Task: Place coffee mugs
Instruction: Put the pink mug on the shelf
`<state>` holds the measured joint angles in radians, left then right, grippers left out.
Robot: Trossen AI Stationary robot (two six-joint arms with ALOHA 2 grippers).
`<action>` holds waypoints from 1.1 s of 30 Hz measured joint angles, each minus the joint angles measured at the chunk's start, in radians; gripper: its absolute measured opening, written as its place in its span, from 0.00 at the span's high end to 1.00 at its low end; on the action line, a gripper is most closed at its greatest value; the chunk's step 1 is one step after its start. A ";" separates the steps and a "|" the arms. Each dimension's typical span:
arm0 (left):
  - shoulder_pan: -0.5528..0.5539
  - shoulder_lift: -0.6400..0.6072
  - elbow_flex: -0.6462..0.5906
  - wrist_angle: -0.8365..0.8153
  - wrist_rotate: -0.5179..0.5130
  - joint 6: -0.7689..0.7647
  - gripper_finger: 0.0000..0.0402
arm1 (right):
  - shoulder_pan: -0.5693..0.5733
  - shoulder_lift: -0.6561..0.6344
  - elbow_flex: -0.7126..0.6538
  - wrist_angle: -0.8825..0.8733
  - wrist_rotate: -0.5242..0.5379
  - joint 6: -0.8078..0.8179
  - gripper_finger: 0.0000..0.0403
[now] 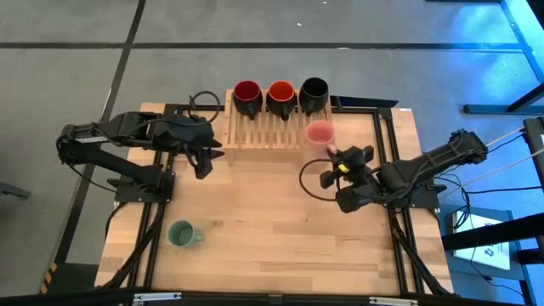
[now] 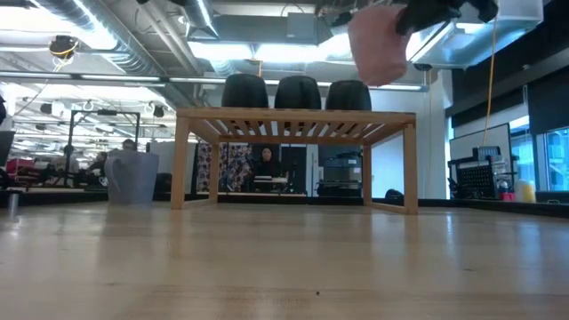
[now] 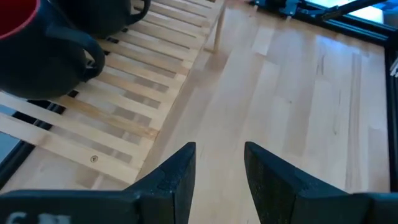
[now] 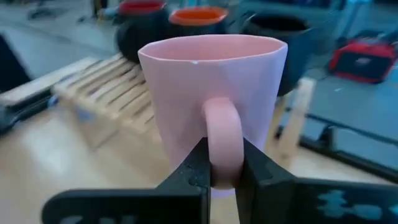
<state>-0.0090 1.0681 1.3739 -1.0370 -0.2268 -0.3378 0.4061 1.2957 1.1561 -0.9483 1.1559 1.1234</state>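
Observation:
A wooden slatted rack (image 1: 268, 132) stands at the table's far side. Three mugs sit along its far edge: two dark ones with red and orange insides (image 1: 247, 95) (image 1: 281, 97) and a black one (image 1: 314, 92). My right gripper (image 4: 219, 165) is shut on the pink mug (image 1: 320, 132) above the rack's right near corner. The green mug (image 1: 181, 233) stands on its base near the table's left near side. My left gripper (image 3: 219, 168) hangs open by the rack's left near corner (image 1: 204, 160). The lavender mug is out of view. My right gripper pinches the pink mug's handle (image 4: 222, 127) between its two fingers, one on each side of the loop. The fingers come roughly level from the table's right near side. The mug is upright and lifted clear, just a little above the rack (image 2: 380, 43).
Black frame rails (image 1: 387, 127) run along the table's edges, and cables (image 1: 204, 102) lie beside the rack's left end. The rack's near slats (image 3: 134, 102) are bare. Bare wood lies between the rack and the table's near edge (image 1: 280, 246).

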 joint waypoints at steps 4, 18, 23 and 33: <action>0.000 -0.001 0.000 0.015 -0.006 0.000 0.67 | -0.023 0.006 -0.001 -0.054 0.105 0.099 0.95; 0.000 -0.001 0.000 0.065 -0.050 0.000 0.67 | -0.076 0.177 -0.072 0.184 0.276 0.136 0.95; 0.000 -0.001 0.000 0.072 -0.053 0.000 0.67 | -0.121 0.239 -0.072 0.211 0.294 0.183 0.95; 0.000 -0.001 0.000 0.087 -0.053 0.000 0.67 | -0.180 0.282 -0.071 0.187 0.229 0.259 0.95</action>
<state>-0.0090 1.0674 1.3739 -0.9504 -0.2798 -0.3378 0.2263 1.5776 1.0848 -0.7610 1.3852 1.3829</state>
